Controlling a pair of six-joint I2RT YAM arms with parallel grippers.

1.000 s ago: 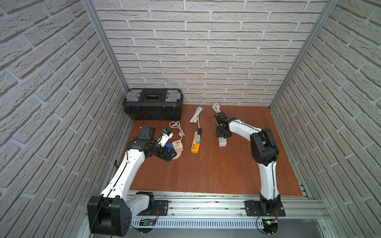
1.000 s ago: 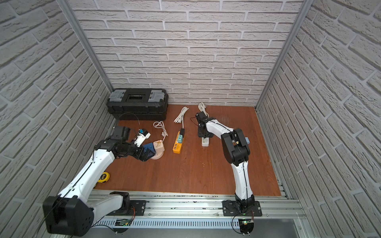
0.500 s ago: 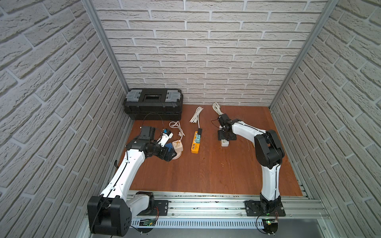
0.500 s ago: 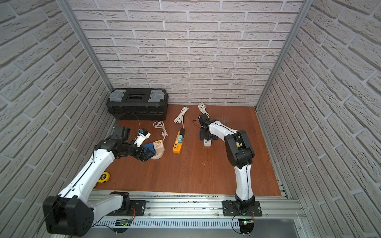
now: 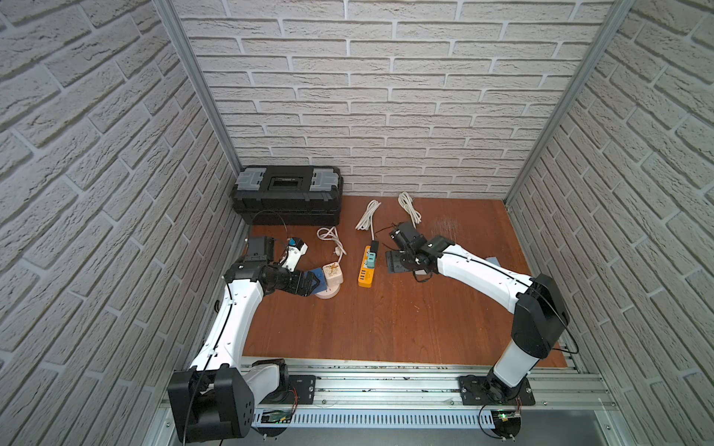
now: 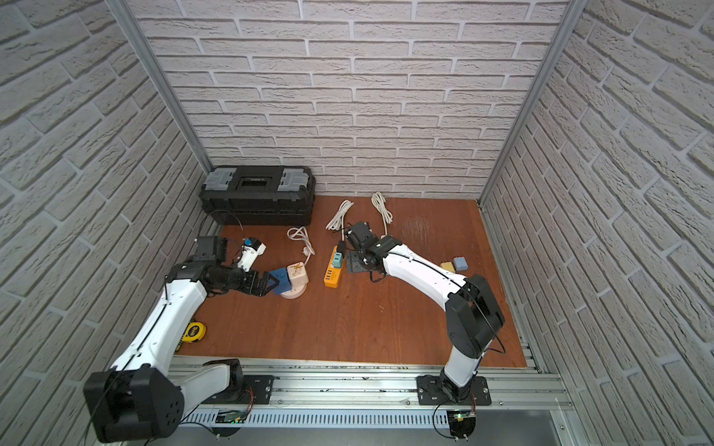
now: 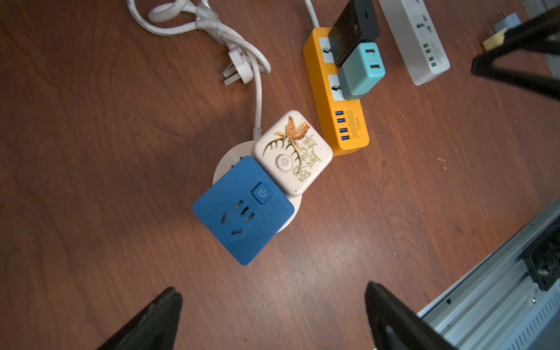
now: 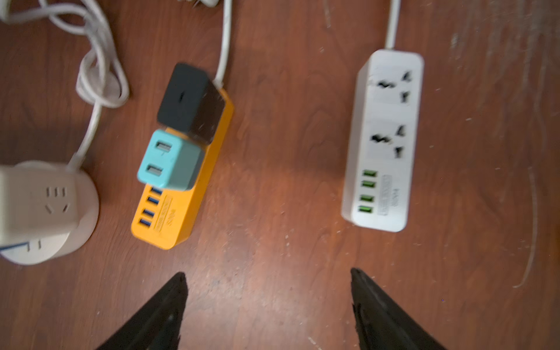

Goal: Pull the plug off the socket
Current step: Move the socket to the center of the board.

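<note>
left pincer [image 7: 272, 291] and right pincer [image 8: 267, 272] gaping, empty, red-brown wooden tabletop [image 5: 386, 316], white brick walls [image 5: 386, 96]

Orange strip [image 7: 330, 115]; teal plug [image 7: 362, 71], black plug [image 7: 353, 27]; round socket [image 7: 230, 154] white; blue adapter [image 7: 242, 212]; cream adapter [image 7: 292, 153], deer print; white strip [image 8: 383, 142] at orange's 3 o'clock, green ports.

A black toolbox [image 5: 288, 195] with 2 grey lid trays stands at 11 o'clock on the brown wooden desk [image 5: 386, 320], against the back brick wall [image 5: 386, 96]. A yellow tape measure [image 6: 194, 332] lies at 8 o'clock, near the desk edge. A metal rail [image 5: 386, 384] runs along the 6 o'clock edge.
</note>
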